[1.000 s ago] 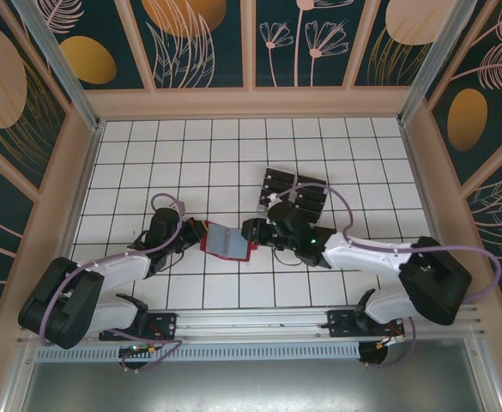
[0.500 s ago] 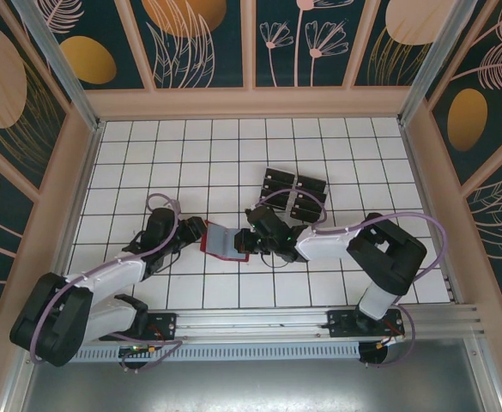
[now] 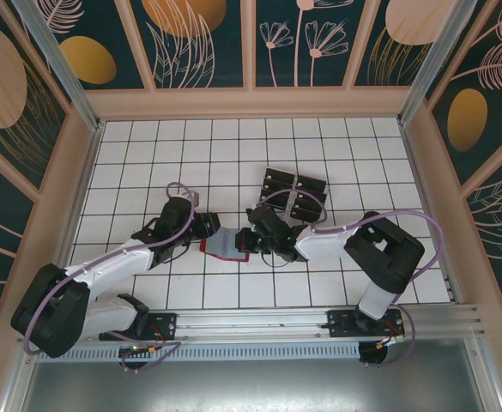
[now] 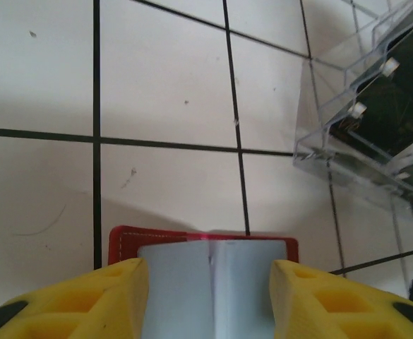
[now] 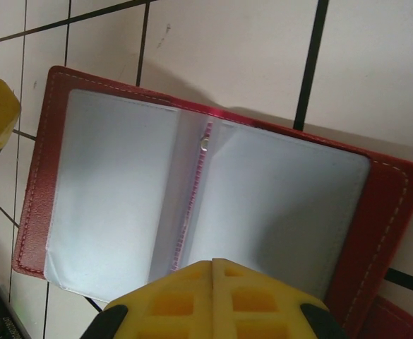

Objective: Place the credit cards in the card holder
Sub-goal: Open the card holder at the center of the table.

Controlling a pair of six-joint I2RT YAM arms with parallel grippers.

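Your two arms meet over the card holder [image 3: 226, 245], which lies spread open, grey lining up, on the white gridded table [image 3: 148, 154], near the clear slotted tray [image 4: 319, 106] and on the side of it toward the arm bases. The credit cards [image 3: 293, 196] stand in that tray as dark slabs, and any marking on them is too small to read. The holder itself carries only pale stitching along its red border. Your left arm stretches low from its base toward the middle of the table. The left gripper [image 3: 204, 230] sits at the holder's left edge with its yellow fingers [image 4: 86, 296] parted, and the grey lining shows between them. Your right arm folds back at the elbow, its forearm reaching leftward. The right gripper [image 3: 249, 243] is at the holder's right side, its fingers [image 5: 171, 304] pressed together, tips at the edge of the lining beside the centre fold. You cannot tell whether they pinch the lining.
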